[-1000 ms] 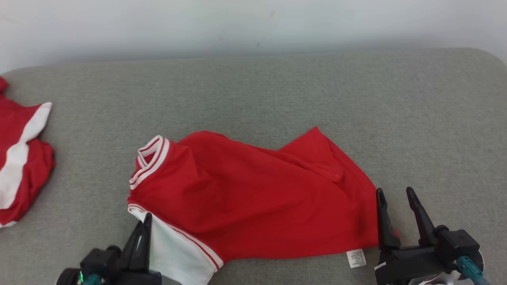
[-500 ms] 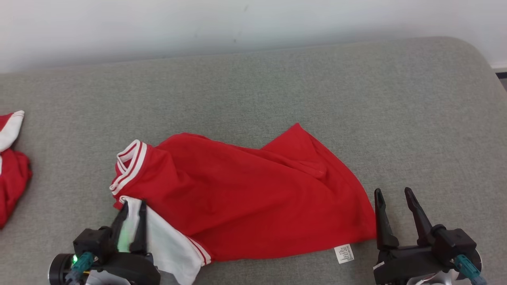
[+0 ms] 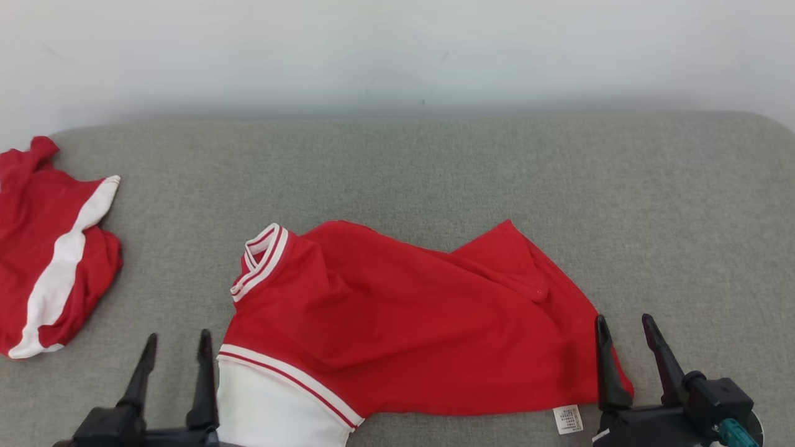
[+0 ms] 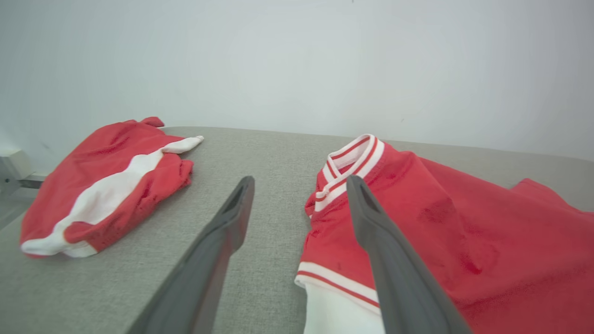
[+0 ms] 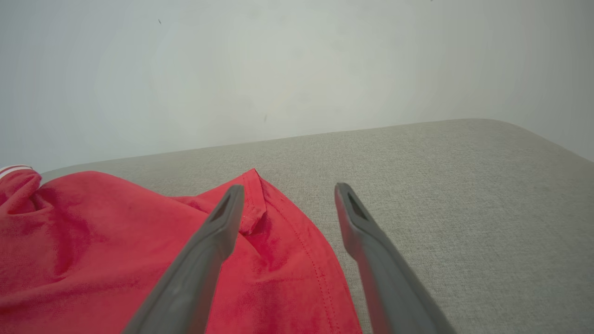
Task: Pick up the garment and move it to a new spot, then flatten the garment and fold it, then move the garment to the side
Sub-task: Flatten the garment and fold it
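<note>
Jersey (image 3: 397, 316) lies rumpled on the tabletop (image 3: 435, 167), collar (image 3: 261, 261) toward nine o'clock. I judge flattening, folding and setting aside all remain. My left jaws and right jaws stand wide open at its near corners, holding nothing.

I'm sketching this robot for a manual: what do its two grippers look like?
Both match: the left gripper and right gripper each have two long, dark grey, tapering fingers, hollowed near the pointed tips, on a black blocky base. A teal connector sits by the right base.
</note>
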